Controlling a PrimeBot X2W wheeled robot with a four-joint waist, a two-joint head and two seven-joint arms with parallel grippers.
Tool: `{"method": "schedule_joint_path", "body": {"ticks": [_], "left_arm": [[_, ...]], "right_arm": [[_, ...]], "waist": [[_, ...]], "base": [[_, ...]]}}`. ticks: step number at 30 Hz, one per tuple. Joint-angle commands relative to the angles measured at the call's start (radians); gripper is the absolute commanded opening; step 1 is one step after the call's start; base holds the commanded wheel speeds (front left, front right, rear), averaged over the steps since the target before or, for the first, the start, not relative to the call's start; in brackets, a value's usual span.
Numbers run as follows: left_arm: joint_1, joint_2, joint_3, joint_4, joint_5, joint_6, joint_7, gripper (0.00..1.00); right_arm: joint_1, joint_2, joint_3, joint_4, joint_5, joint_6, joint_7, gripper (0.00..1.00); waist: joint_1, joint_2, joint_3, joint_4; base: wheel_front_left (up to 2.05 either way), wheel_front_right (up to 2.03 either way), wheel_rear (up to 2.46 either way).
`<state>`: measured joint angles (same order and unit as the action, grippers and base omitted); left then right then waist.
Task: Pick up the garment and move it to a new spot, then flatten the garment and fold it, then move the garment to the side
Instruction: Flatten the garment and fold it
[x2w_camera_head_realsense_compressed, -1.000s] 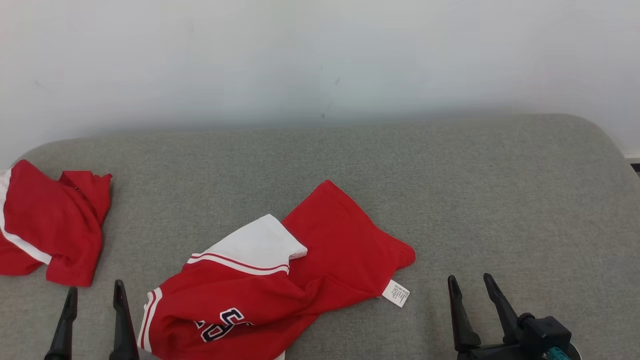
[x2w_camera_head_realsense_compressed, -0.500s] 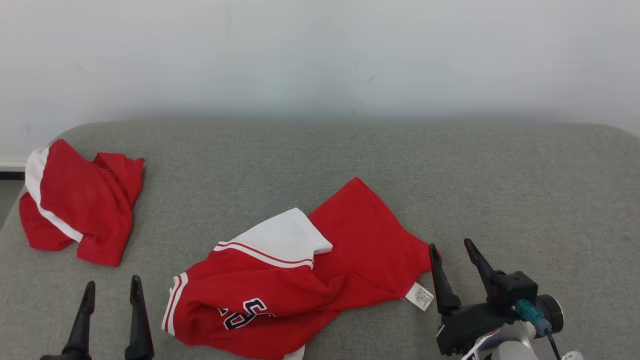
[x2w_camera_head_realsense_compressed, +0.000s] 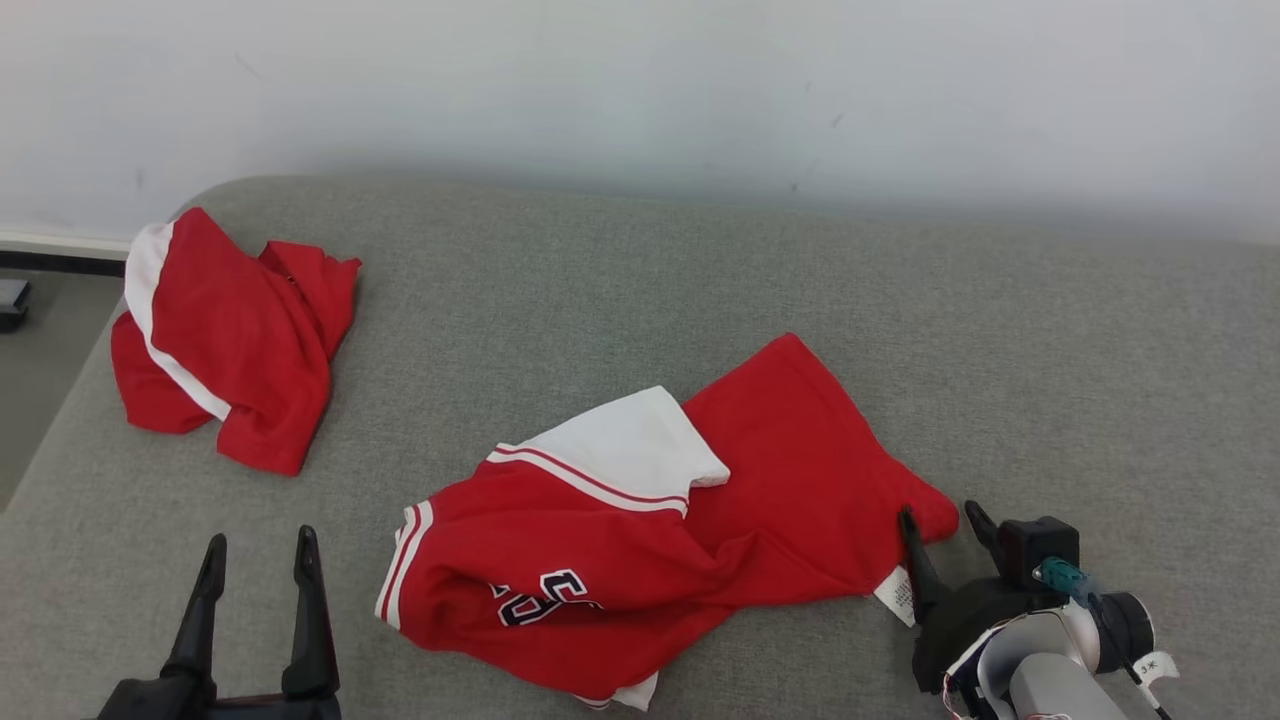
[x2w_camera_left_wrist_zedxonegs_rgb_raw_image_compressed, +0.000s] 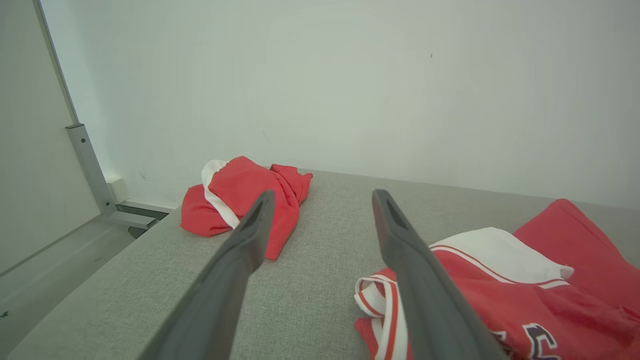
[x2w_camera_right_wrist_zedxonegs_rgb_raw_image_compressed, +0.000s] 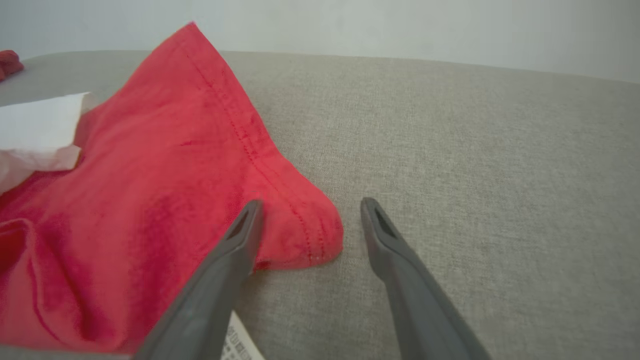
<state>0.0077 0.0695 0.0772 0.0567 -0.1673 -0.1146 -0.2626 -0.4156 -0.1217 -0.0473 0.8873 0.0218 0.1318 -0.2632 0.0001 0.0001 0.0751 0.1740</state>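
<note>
The garment (x2w_camera_head_realsense_compressed: 680, 530) is a crumpled red piece with a white panel and dark lettering, lying mid-front on the grey cushion (x2w_camera_head_realsense_compressed: 640, 290). My right gripper (x2w_camera_head_realsense_compressed: 938, 513) is open, low at the garment's right corner. In the right wrist view that red corner (x2w_camera_right_wrist_zedxonegs_rgb_raw_image_compressed: 310, 235) lies between the open right gripper (x2w_camera_right_wrist_zedxonegs_rgb_raw_image_compressed: 311, 204) fingers, with the left finger over the cloth and the right finger over bare cushion. My left gripper (x2w_camera_head_realsense_compressed: 260, 540) is open and holds nothing, left of the garment. In the left wrist view the left gripper (x2w_camera_left_wrist_zedxonegs_rgb_raw_image_compressed: 324, 194) hangs above the cushion with the garment (x2w_camera_left_wrist_zedxonegs_rgb_raw_image_compressed: 525, 290) to its right.
A second red and white garment (x2w_camera_head_realsense_compressed: 230, 340) lies bunched at the cushion's far left corner, also in the left wrist view as a red heap (x2w_camera_left_wrist_zedxonegs_rgb_raw_image_compressed: 235, 185). A white label (x2w_camera_head_realsense_compressed: 897, 592) pokes out by my right gripper. A pale wall (x2w_camera_head_realsense_compressed: 640, 80) backs the cushion; floor (x2w_camera_head_realsense_compressed: 40, 380) shows left.
The head camera has turned, shifting the whole scene rightward in the picture. My right gripper has moved forward and inward until its open fingers straddle the garment's right corner. The garment lies as before.
</note>
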Motion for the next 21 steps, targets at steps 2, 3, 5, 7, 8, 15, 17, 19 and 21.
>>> {"method": "schedule_joint_path", "body": {"ticks": [2, 3, 5, 7, 8, 15, 17, 19, 21], "left_arm": [[-0.011, -0.007, -0.005, 0.001, 0.011, -0.005, -0.003, 1.00], [-0.010, -0.008, -0.005, 0.001, 0.012, -0.006, -0.003, 1.00], [-0.009, -0.009, 0.006, 0.007, 0.010, -0.008, -0.003, 1.00], [0.002, -0.011, 0.014, 0.012, 0.009, -0.007, -0.003, 1.00], [0.010, -0.012, 0.015, 0.013, 0.011, -0.007, -0.003, 1.00], [0.030, -0.016, 0.017, 0.015, 0.007, -0.010, -0.003, 1.00], [0.034, -0.018, 0.012, 0.018, 0.004, -0.011, -0.003, 1.00], [0.037, -0.019, 0.006, 0.020, 0.004, -0.012, -0.003, 1.00], [0.043, -0.019, 0.003, 0.022, 0.003, -0.011, -0.003, 1.00]], "right_arm": [[-0.024, -0.001, -0.012, 0.061, 0.010, -0.002, 0.008, 0.69], [-0.036, -0.001, -0.015, 0.076, 0.010, -0.002, 0.008, 0.21], [-0.045, 0.003, -0.015, 0.097, 0.011, -0.002, 0.004, 0.00], [-0.048, 0.003, -0.013, 0.103, 0.011, -0.002, 0.000, 0.00], [-0.050, -0.002, -0.016, 0.100, 0.014, -0.002, -0.001, 0.00], [-0.004, -0.022, -0.026, -0.030, 0.040, -0.002, -0.001, 0.00], [0.022, -0.030, -0.031, -0.087, 0.062, -0.002, -0.001, 0.00], [0.053, -0.034, -0.036, -0.140, 0.090, -0.002, -0.001, 0.00], [0.090, -0.044, -0.039, -0.188, 0.109, -0.002, -0.001, 0.00]], "waist": [[-0.0001, -0.0001, 0.014, 0.019], [-0.0001, -0.0001, 0.013, 0.020], [-0.0001, -0.0001, 0.010, 0.015], [-0.0001, -0.0001, 0.002, 0.002], [-0.0001, -0.0001, -0.002, -0.005], [-0.0001, -0.0001, -0.033, -0.059], [-0.0001, -0.0001, -0.042, -0.074], [-0.0001, -0.0001, -0.051, -0.088], [-0.0001, -0.0001, -0.059, -0.099]], "base": [[0.00, 0.00, 0.00], [0.00, 0.00, 0.00], [0.00, 0.00, 0.00], [0.00, 0.00, 0.00], [0.00, 0.00, 0.00], [0.00, 0.00, 0.00], [0.00, 0.00, 0.00], [0.00, 0.00, 0.00], [0.00, 0.00, 0.00]]}}
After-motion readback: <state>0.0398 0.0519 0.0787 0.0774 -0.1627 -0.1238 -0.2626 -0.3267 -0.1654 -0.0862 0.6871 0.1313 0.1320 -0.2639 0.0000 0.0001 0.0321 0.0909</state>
